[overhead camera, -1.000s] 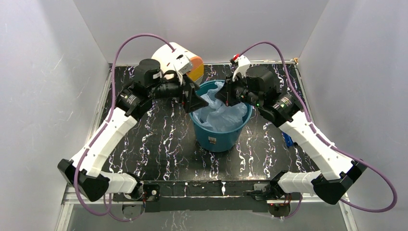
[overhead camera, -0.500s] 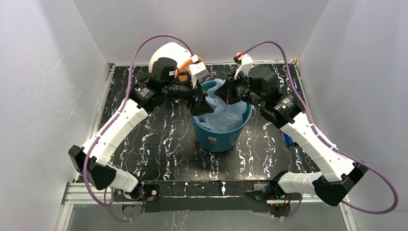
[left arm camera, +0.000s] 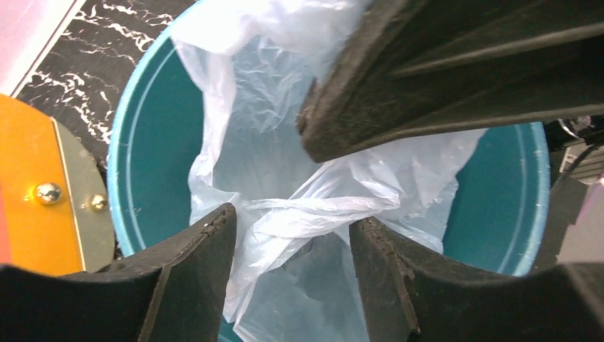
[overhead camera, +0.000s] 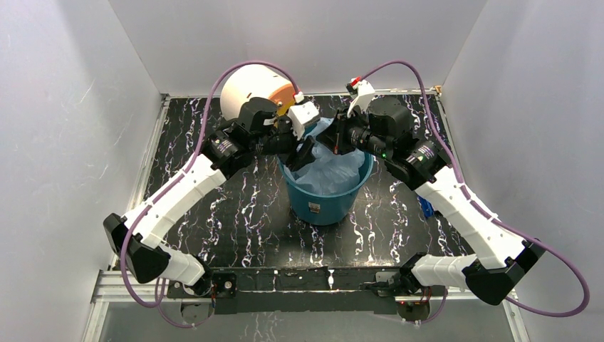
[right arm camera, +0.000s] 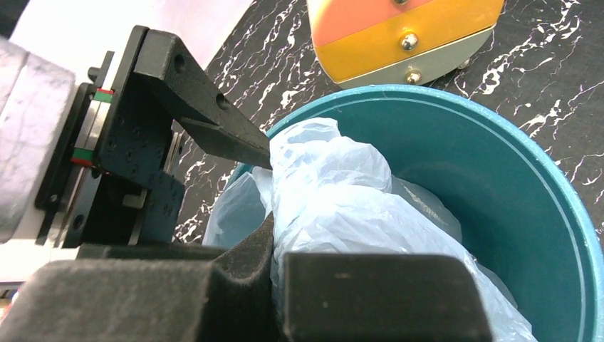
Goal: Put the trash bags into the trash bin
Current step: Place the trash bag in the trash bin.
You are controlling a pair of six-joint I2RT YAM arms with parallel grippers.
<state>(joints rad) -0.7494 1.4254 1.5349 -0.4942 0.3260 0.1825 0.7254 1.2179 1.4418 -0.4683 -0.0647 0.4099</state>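
The teal trash bin (overhead camera: 324,198) stands at the table's middle, and the pale blue trash bag (overhead camera: 333,171) sits crumpled inside it, rising a little above the rim. My right gripper (right arm camera: 278,263) is shut on an upper fold of the bag (right arm camera: 342,185) above the bin's back middle. My left gripper (left arm camera: 292,242) hangs over the bin's left side. Its jaws stand apart, with a twisted fold of the bag (left arm camera: 313,214) between the fingers (left arm camera: 192,271) but not pinched. The right gripper's finger (left arm camera: 441,71) crosses the top of the left wrist view.
A cream and orange drum-shaped box (overhead camera: 255,89) stands just behind the bin, left of centre, close to my left wrist. A small dark blue object (overhead camera: 426,206) lies on the black marbled table (overhead camera: 235,206) under my right forearm. White walls enclose three sides.
My left gripper has moved lower over the bin's left side, and its jaws have narrowed. The right gripper has held its grip in place.
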